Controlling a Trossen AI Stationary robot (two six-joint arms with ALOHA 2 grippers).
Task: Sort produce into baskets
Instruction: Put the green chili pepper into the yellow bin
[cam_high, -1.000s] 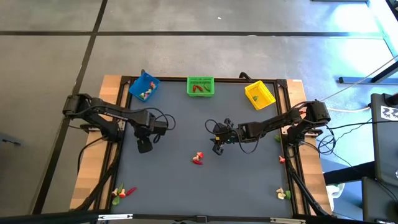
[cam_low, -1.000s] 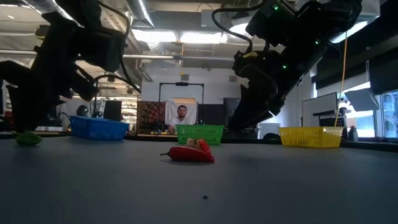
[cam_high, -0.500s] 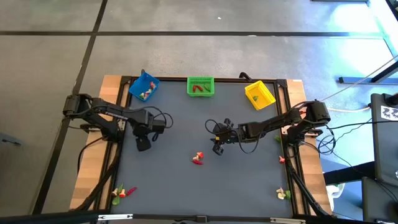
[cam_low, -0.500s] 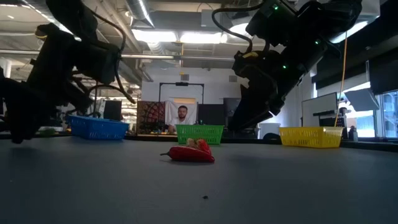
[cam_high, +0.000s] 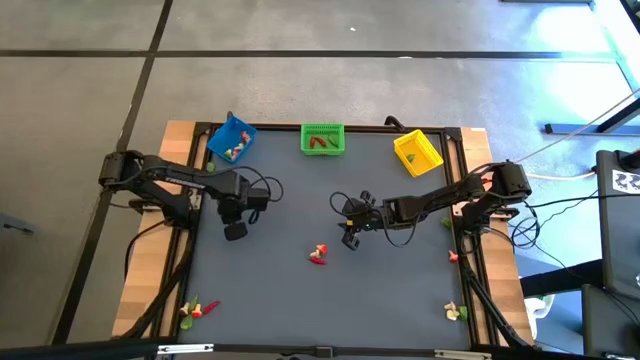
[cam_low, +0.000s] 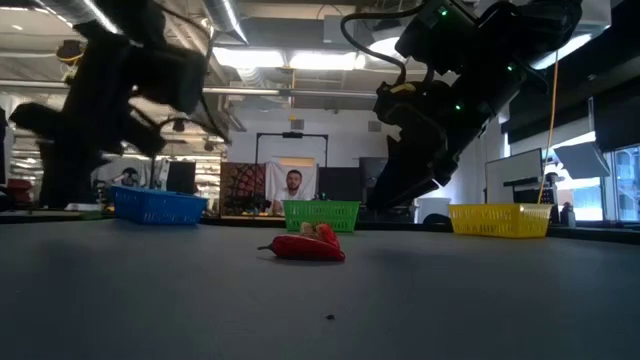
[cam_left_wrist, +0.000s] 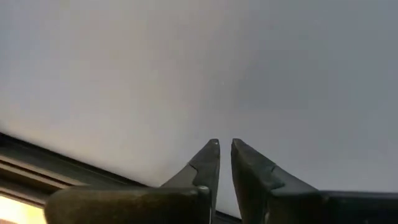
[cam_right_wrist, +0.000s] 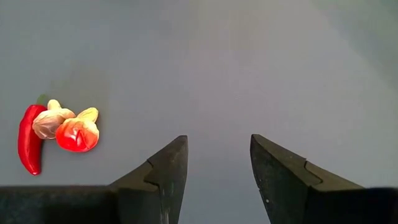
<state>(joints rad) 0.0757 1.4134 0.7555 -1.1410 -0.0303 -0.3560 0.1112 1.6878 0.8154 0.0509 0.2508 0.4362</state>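
A red chilli, a whitish garlic and a red tomato piece lie together (cam_high: 318, 254) (cam_right_wrist: 59, 130) mid-table. My right gripper (cam_high: 350, 240) (cam_right_wrist: 217, 155) hangs open just right of and beyond them, slanting down, with bare table between its fingers. My left gripper (cam_high: 236, 231) (cam_left_wrist: 224, 146) points down over bare table at the left. Its fingertips stand almost together and nothing shows between them. The blue basket (cam_high: 231, 140), green basket (cam_high: 322, 138) and yellow basket (cam_high: 418, 151) stand along the far edge, with small pieces inside.
More small produce lies at the near left corner (cam_high: 195, 310), the near right corner (cam_high: 455, 312) and along the right edge (cam_high: 453, 256). A person (cam_low: 293, 185) shows in the room behind the green basket. The dark mat between the arms is free apart from the three pieces.
My left gripper has dipped to the table, shut, and come up a little. A small green piece that lay under it in the low view no longer shows there. My right gripper has kept still.
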